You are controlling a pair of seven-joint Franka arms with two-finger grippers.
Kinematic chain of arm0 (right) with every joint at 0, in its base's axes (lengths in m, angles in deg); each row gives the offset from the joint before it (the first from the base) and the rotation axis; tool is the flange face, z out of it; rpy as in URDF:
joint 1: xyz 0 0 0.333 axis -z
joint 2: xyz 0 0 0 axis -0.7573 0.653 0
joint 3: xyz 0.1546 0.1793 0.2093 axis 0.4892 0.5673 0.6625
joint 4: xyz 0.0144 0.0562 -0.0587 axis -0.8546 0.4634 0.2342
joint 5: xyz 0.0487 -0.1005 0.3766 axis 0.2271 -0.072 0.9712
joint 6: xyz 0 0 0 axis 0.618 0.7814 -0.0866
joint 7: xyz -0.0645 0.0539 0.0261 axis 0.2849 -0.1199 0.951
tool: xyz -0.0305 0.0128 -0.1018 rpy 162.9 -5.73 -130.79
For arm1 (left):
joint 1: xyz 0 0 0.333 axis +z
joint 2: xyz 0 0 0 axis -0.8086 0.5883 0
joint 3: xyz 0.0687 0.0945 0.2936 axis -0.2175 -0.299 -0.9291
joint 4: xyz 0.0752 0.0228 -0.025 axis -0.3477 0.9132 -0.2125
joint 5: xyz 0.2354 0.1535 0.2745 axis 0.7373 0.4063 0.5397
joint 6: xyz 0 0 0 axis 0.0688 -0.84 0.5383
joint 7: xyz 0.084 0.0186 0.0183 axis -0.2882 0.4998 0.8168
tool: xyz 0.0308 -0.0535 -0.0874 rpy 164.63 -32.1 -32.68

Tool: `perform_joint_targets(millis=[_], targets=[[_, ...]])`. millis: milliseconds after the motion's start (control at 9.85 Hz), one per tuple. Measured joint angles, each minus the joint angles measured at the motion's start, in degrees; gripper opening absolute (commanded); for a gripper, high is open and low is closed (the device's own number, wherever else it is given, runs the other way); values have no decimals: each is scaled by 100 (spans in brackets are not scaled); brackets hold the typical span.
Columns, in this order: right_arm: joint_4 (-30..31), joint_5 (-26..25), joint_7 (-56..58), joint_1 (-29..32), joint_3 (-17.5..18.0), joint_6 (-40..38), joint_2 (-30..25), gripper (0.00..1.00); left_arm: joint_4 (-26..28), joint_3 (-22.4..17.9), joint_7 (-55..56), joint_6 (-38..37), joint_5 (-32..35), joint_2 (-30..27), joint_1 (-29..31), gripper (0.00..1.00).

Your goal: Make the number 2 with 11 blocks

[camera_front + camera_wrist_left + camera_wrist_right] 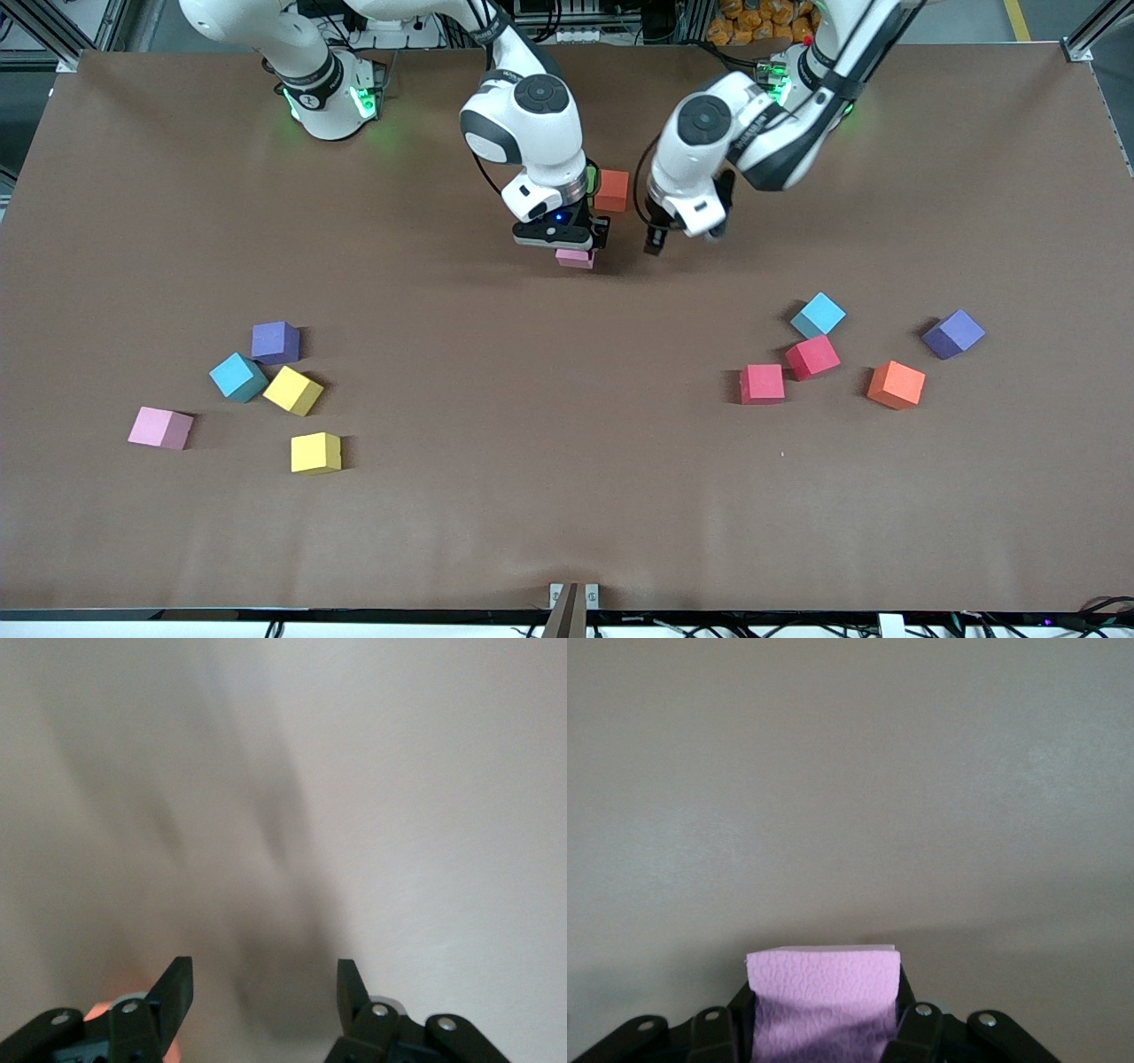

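My right tool (567,241) is closed on a small pink matte foam cube (575,258), low over the brown table (496,496). A red-orange foam cube (611,190) already lies just beside it, a little farther from the front camera and toward the left arm's end. I judge the pink cube must go next to it. My left tool (657,241) is moving, open and empty nearby.

The right hand (567,241) is covering most of a pink block (575,259), and the right wrist view is cutting off that block's lower part. A smeared orange patch (133,1005) is showing beside a left finger (173,988), too blurred to identify.
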Motion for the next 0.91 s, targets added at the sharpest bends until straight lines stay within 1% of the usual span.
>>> perform_joint_targets(millis=[203,507,710,913], targets=[[-3,-76,-194,-156,-2,26,74,12,-367,-419,-1527,-233,21,-7,188,74],[-22,-279,-663,-454,-5,36,160,12,-738,-1105,-3975,-370,74,-7,203,74],[-44,-601,-1120,-569,-6,43,246,11,-941,-1490,-5527,-380,439,28,197,74],[-106,-920,-1590,-656,-6,60,368,11,-1258,-1840,-6641,-389,762,262,140,74]])
